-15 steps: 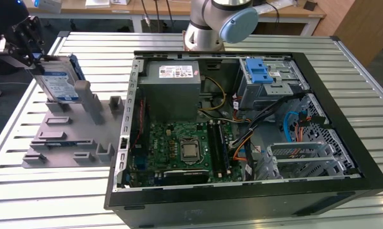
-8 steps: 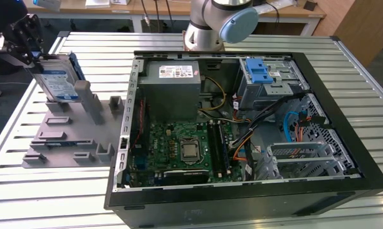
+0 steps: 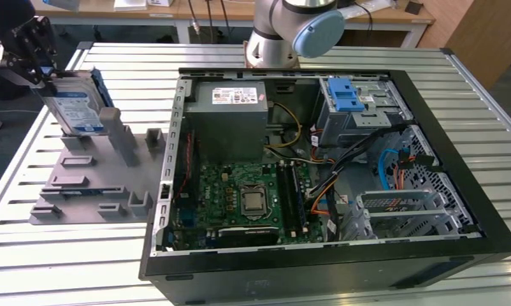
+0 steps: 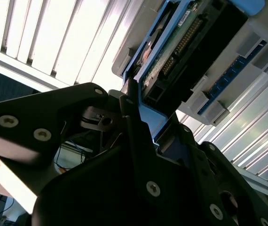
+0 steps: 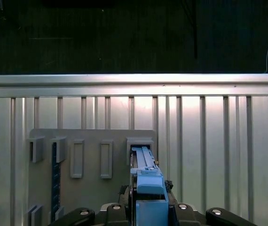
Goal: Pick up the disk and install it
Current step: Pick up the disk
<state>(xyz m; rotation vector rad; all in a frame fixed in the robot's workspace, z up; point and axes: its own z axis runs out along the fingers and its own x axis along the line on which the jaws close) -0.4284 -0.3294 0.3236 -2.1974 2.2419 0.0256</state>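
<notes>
The disk (image 3: 75,108) is a silver drive with a white and blue label in a blue bracket. It stands on edge at the far end of the grey holder plate (image 3: 85,185), at the exterior view's left. My gripper (image 3: 44,75) is shut on its upper edge, pointing straight down. In the first wrist view the blue bracket of the disk (image 5: 145,181) sits between the black fingers (image 5: 110,209), just over a slot of the plate (image 5: 91,141). The second wrist view has the disk's circuit-board side (image 4: 185,42) beyond the gripper (image 4: 138,117). Whether the disk still rests in its slot I cannot tell.
An open black computer case (image 3: 323,271) lies on the slatted metal table (image 3: 69,255), to the exterior view's right of the plate. Inside are a grey power-supply box (image 3: 228,105), a motherboard (image 3: 247,197), cables, and a silver cage with a blue latch (image 3: 351,95). The arm's base (image 3: 277,32) stands behind the case.
</notes>
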